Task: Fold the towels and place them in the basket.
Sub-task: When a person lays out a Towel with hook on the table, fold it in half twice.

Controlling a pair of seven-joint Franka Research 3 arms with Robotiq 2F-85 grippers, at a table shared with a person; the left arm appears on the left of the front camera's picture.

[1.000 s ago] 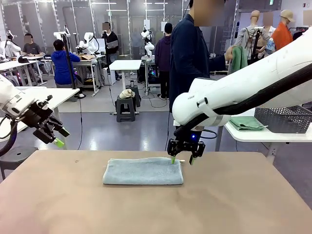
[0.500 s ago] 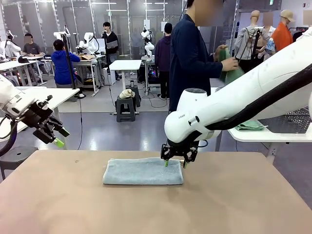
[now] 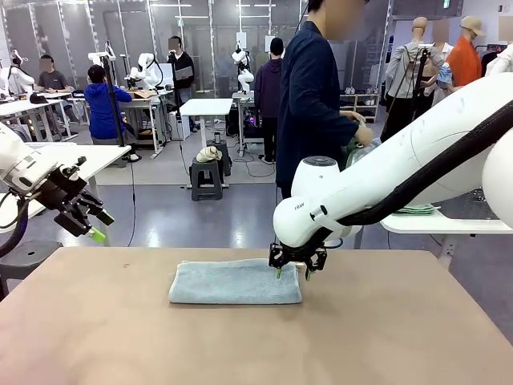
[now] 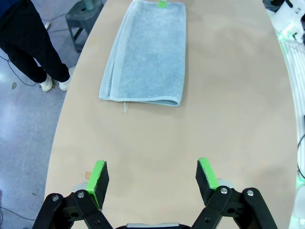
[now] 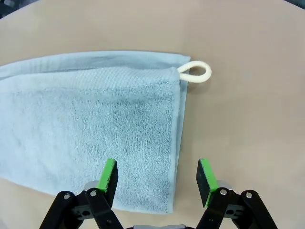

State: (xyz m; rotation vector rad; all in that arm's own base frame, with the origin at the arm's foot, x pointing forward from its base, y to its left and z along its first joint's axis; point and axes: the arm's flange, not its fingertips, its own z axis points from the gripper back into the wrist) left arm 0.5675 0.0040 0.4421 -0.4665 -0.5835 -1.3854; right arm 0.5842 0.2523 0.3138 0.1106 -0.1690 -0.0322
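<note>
The table (image 3: 401, 337) held one folded towel (image 3: 235, 282), lying flat near its middle. A person (image 3: 309, 96) stood beyond the far edge. The right gripper (image 3: 292, 274) hung wide open and empty over the towel's right end, one finger above cloth and the other above bare table. The left gripper (image 3: 102, 227), also open and empty, hovered beyond the table's left side. A white loop (image 5: 195, 72) stuck out at the towel's corner.

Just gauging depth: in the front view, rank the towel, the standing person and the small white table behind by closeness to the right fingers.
1. Towel, on the table, right under the right fingers.
2. Standing person, just beyond the table's far edge.
3. Small white table, far back in the room, to the left.
</note>
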